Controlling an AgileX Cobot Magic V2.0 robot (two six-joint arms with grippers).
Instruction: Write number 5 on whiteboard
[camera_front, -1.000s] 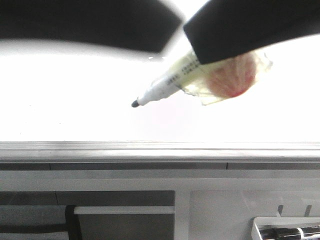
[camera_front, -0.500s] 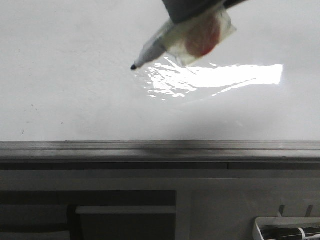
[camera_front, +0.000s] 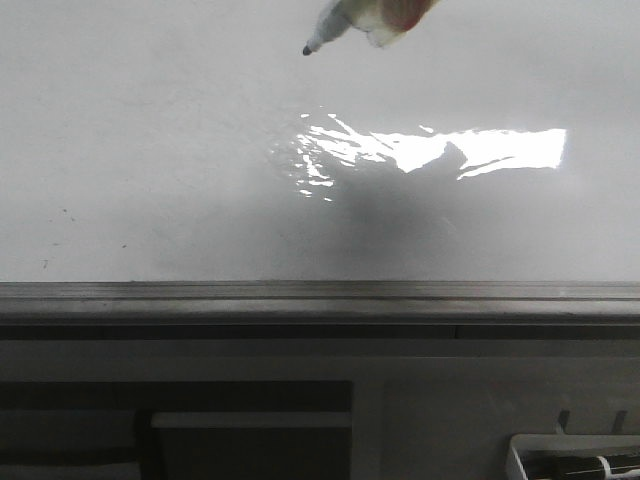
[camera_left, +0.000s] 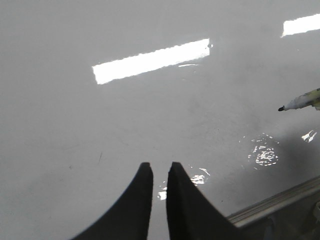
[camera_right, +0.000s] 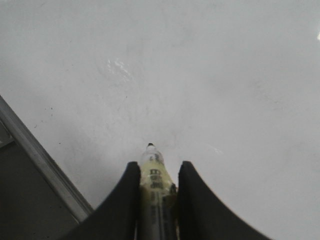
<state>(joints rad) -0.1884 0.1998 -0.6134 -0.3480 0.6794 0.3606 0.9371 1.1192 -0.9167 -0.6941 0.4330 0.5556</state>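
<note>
Glossy whiteboard (camera_front: 150, 150) bare of strokes, grey edge rail (camera_front: 320, 295) along its near side, marker (camera_right: 156, 190) clenched in right claw (camera_right: 157, 172) above board, left claw (camera_left: 159, 172) nearly closed, gripping nothing, white tray (camera_front: 575, 458) below rail holding dark pen.

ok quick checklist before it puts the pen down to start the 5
1. Marker gripped: ok, the right gripper is shut on its barrel.
2. Cap off: ok, the dark tip shows bare in the front view.
3. Tip touching the whiteboard: no; it is held above the board.
4. Writing area free of strokes: ok, no part of the 5 is drawn yet, only faint specks and glare.
5. Left gripper out of the way: ok, its fingers nearly together, holding nothing, apart from the marker tip.
6. Room on the board: ok, the tip is well clear of the grey edge rail.
</note>
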